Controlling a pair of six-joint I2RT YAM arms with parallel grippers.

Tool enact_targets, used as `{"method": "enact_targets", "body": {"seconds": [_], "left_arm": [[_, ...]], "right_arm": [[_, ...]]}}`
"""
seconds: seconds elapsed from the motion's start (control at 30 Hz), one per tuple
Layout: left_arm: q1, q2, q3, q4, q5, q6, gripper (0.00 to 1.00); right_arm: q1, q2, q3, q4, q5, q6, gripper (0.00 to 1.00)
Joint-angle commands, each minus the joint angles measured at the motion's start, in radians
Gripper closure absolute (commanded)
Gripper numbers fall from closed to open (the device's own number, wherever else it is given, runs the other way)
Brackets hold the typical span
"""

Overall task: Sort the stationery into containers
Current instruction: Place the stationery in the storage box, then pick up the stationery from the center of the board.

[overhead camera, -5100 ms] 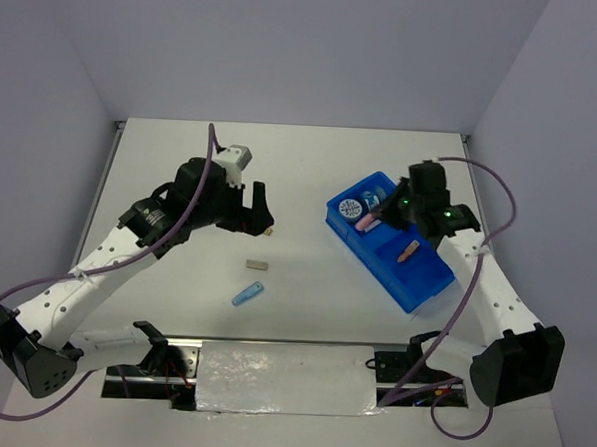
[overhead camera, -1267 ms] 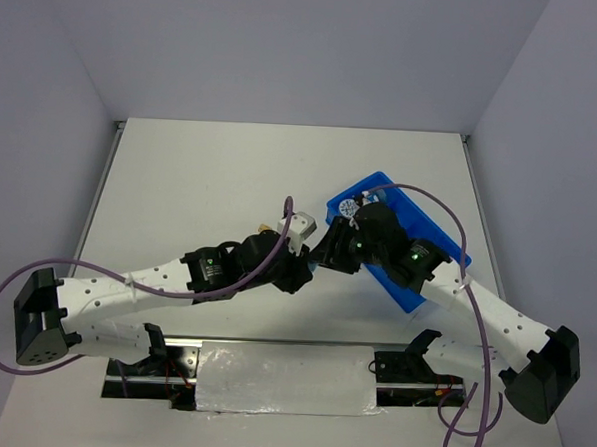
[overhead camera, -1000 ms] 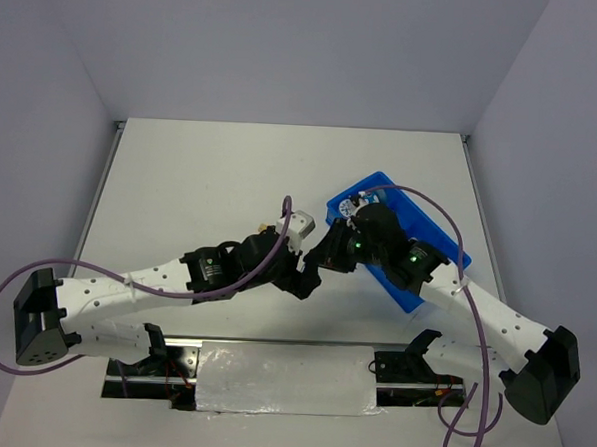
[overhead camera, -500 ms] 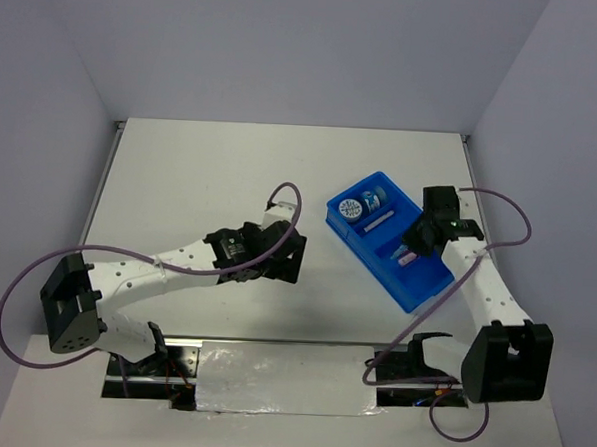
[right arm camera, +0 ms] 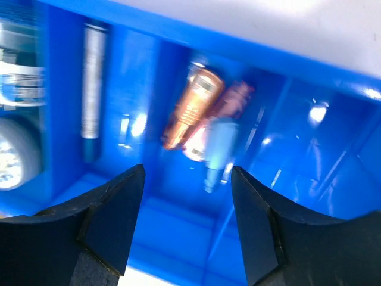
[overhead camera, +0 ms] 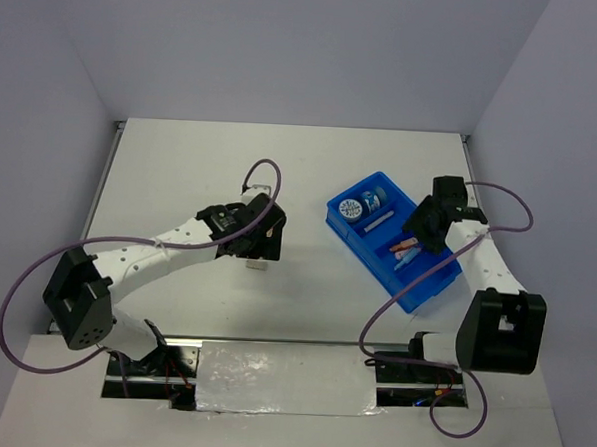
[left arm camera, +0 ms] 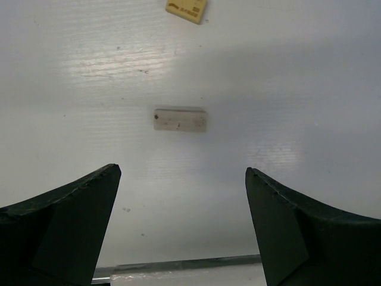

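Left of the blue tray [overhead camera: 415, 295], your left gripper [left arm camera: 181, 168] gaped wide over the grey block [left arm camera: 180, 120]. Centring it before closing mattered. Your right gripper [right arm camera: 187, 170] hung parted, empty.

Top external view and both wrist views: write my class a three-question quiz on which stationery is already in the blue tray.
1. True or false: the pale grey rectangular block lies inside the bright blue plastic compartment tray.
2. Which shares a compartment with the orange oblong piece? A. the white-blue pen. B. the pink oblong piece and the light-blue oblong piece. C. a round blue roll.
3. How many small blocks lie on the white table in the left wrist view?
Key: 1 false, it lies on the table. 2 B. 3 two: the grey one and a tan block.
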Motion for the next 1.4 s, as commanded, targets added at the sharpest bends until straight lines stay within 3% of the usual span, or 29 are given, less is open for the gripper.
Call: {"method": "enact_targets", "body": {"seconds": [0.0,0.1,0.3,0.57,0.73,0.77,0.93,1.03,1.23,1.37], "left_arm": [[0.049,0.049,0.016,0.023,0.06,0.056,0.01],[0.075,0.144,0.023,0.061,0.089,0.123,0.01],[0.092,0.345,0.094,0.025,0.051,0.131,0.03],[0.109,0.375,0.011,0.109,0.1,0.129,0.07],[0.109,0.382,-0.078,0.193,0.174,0.114,0.26],[0.107,0.382,-0.087,0.212,0.195,0.102,0.37],[0.107,0.353,-0.145,0.24,0.241,0.07,0.55],[0.104,0.304,-0.148,0.226,0.258,0.054,0.75],[0.039,0.148,0.015,0.181,0.292,0.031,0.76],[-0.029,0.165,0.205,0.252,0.358,0.024,0.76]], "right_arm": [[-0.003,-0.064,0.106,-0.027,-0.017,-0.046,0.32],[-0.001,-0.136,0.171,-0.081,-0.067,-0.075,0.31],[0.014,-0.319,0.216,-0.197,-0.316,-0.135,0.29],[0.016,-0.466,0.315,-0.409,-0.408,-0.225,0.29],[0.016,-0.478,0.418,-0.466,-0.437,-0.211,0.29],[0.016,-0.469,0.439,-0.474,-0.443,-0.21,0.29],[0.017,-0.423,0.597,-0.524,-0.457,-0.208,0.29],[0.017,-0.415,0.633,-0.532,-0.483,-0.198,0.29],[0.017,-0.403,0.735,-0.564,-0.52,-0.191,0.29],[0.017,-0.389,0.859,-0.609,-0.48,-0.178,0.28]]}}
